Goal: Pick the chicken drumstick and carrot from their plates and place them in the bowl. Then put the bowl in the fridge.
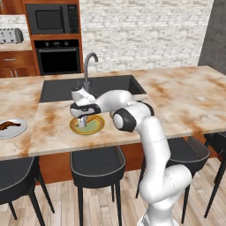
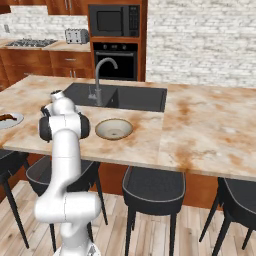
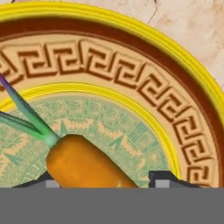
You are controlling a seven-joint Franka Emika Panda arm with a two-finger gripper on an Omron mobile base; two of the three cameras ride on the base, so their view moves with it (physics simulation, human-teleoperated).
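Note:
The carrot (image 3: pixel 87 164), orange with a green stalk, lies on the yellow-rimmed plate (image 3: pixel 131 65) with the green centre. My gripper (image 3: pixel 105 179) stands low over it, one dark tip on each side of the carrot's thick end; a thin gap shows at the right tip. From the left base view the hand (image 1: pixel 82 125) reaches straight down onto that plate (image 1: pixel 99 128). The chicken drumstick (image 1: pixel 9 125) rests on the grey-white plate (image 1: pixel 17 131) at the counter's left edge. The tan bowl (image 2: pixel 114 129) sits in front of the sink. The fridge is out of view.
A dark sink (image 1: pixel 92 87) with a curved tap (image 1: pixel 88 66) lies behind the plate. Black stools (image 1: pixel 97 165) stand along the counter's near side. An oven (image 1: pixel 57 57) and a microwave (image 1: pixel 52 18) stand at the back wall.

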